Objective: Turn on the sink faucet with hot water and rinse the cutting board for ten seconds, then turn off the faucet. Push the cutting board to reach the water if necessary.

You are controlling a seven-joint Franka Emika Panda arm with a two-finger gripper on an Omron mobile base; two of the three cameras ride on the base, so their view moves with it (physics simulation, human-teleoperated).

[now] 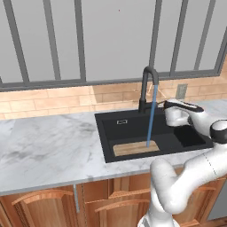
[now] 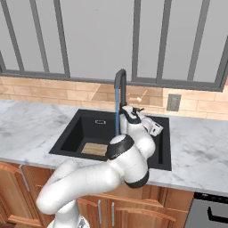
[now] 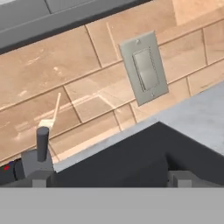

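This is a home kitchen, rendered in simulation. A white-and-grey marble counter (image 1: 44, 146) runs along the wall, with a matte black sink (image 1: 111, 124) set into it and a tall black gooseneck faucet (image 1: 146, 86) behind the basin, running a thin blue stream of water (image 1: 150, 119) onto a wooden cutting board (image 1: 133, 147). Below are warm wooden cabinet doors (image 1: 40, 206) with arched panels. The wall carries a tan tile backsplash (image 1: 53, 99) with a grey switch plate (image 3: 143, 68), beneath a wide grey-framed window (image 1: 80, 40). A dark oven handle (image 2: 216, 216) shows at the lower right.
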